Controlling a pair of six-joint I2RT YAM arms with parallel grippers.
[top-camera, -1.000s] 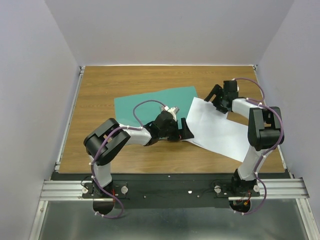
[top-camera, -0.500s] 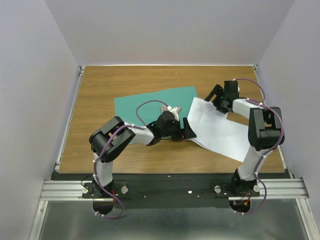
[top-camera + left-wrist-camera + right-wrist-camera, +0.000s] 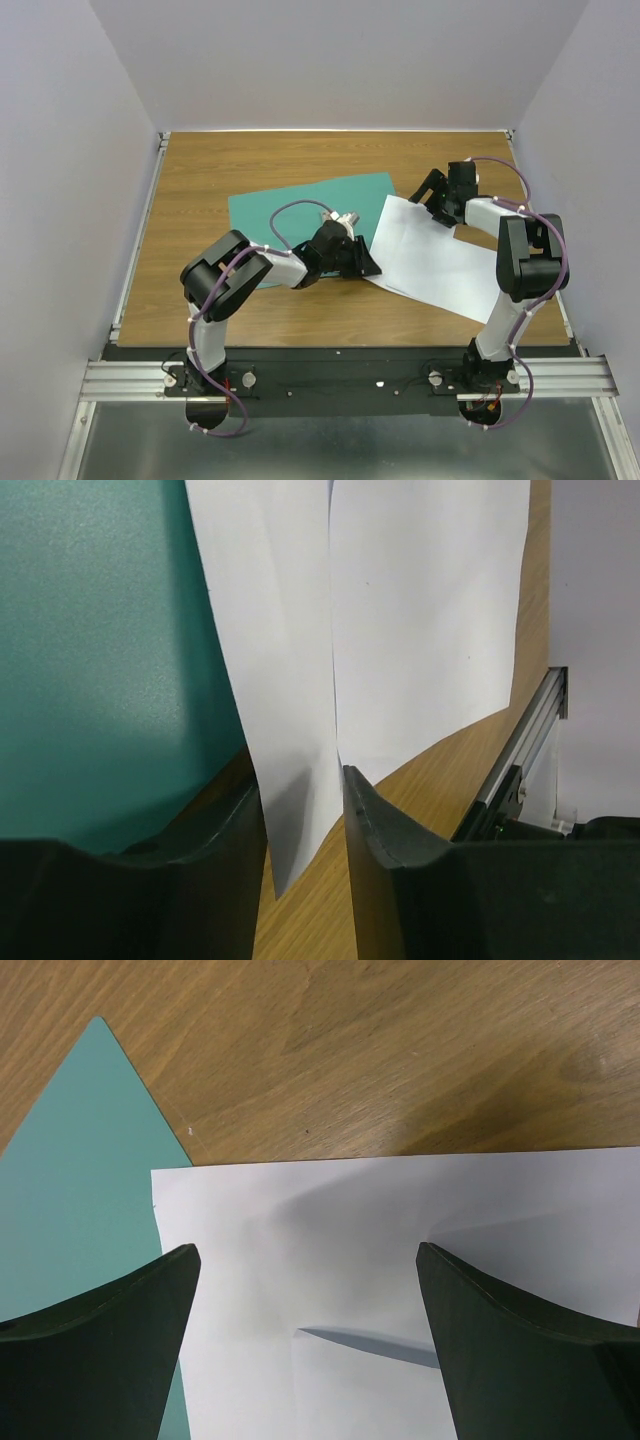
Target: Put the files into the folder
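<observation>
The folder (image 3: 290,205) lies flat and closed, teal-green, at the middle of the table. To its right lie the files (image 3: 440,262), white sheets stacked slightly askew, their left edge overlapping the folder's right edge. My left gripper (image 3: 368,262) lies low at the sheets' near-left corner. In the left wrist view its jaws (image 3: 300,780) are half closed with a gap, and a corner of the files (image 3: 420,630) stands between them, beside the folder (image 3: 90,630). My right gripper (image 3: 425,192) hovers wide open over the files' far corner (image 3: 400,1200), nothing between its fingers (image 3: 307,1250); the folder (image 3: 80,1160) shows at left.
The wooden table (image 3: 235,338) is walled at left, right and back. A metal rail (image 3: 135,240) runs along its left edge, and another rail (image 3: 510,760) shows past the sheets in the left wrist view.
My left gripper's jaws have narrowed from wide open around the sheets' near-left corner, after a small shift right and back. The right arm has not moved.
</observation>
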